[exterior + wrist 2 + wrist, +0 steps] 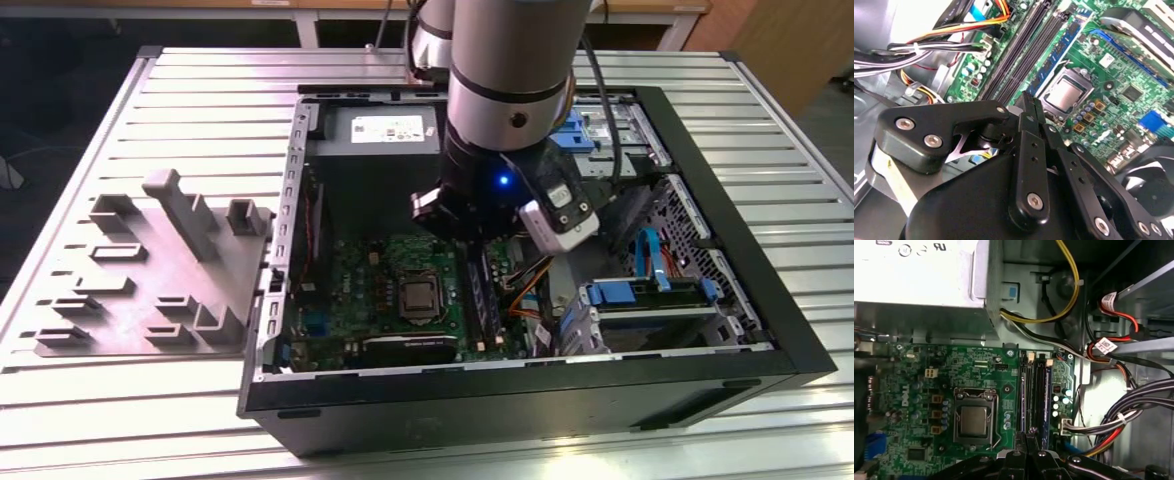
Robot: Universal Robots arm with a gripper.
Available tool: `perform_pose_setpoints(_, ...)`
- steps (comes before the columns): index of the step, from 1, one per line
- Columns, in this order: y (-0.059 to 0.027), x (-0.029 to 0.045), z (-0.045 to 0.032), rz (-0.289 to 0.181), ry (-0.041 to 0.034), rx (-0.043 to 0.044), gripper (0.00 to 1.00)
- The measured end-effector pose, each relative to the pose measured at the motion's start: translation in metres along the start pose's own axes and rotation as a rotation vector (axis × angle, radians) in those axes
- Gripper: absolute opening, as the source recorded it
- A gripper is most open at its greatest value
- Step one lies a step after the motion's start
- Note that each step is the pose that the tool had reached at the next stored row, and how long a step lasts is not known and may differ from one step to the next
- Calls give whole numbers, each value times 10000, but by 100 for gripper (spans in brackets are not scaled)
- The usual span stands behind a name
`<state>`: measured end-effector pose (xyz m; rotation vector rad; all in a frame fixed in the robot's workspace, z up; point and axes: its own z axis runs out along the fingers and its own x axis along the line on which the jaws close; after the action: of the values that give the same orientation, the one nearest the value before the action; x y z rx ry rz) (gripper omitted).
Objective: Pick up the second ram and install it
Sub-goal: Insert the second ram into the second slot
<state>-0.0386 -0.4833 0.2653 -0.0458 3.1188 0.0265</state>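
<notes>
- Second ram, a long, thin, dark blue-black memory stick (1035,395): I judged it to be the edge-on strip standing among the slots of the green circuit board (929,365), in line with the pincer. How deep it sat could not be told.
- A bluer strip (1046,395) lay just beside it on the cable side; whether it was a stick or a socket was unclear.
- Black pincer (1027,100): clenched, tips drawn together at one end of the dark strip. I could not tell whether they nipped the stick's edge or merely bore on it.
- Handling (judgement): light, rigid and thin, but fragile, with bare chips and an exposed contact edge. Best gripped across the flat faces near the top edge and kept upright so it does not rack in the slot.
- Either side of the slots: a square silver processor socket (973,420) on one, bundled black, yellow and red cables (1134,405) on the other. The grey metal power supply box (919,270) lay beyond the slot ends.
- Exterior view: the arm reached into the open black computer case (534,405) on the ribbed metal counter (200,100). A grey parts fixture (147,270) sat beside the case, on the exterior view's left.
</notes>
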Motion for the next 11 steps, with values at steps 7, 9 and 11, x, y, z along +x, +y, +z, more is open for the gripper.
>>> perform_pose_setpoints(7, -2, -23, 95, 44, 0, 0, 11)
perform_pose_setpoints(9, -3, -29, 119, 71, -1, -6, 11)
perform_pose_setpoints(11, -4, -32, 136, 85, -2, -42, 11)
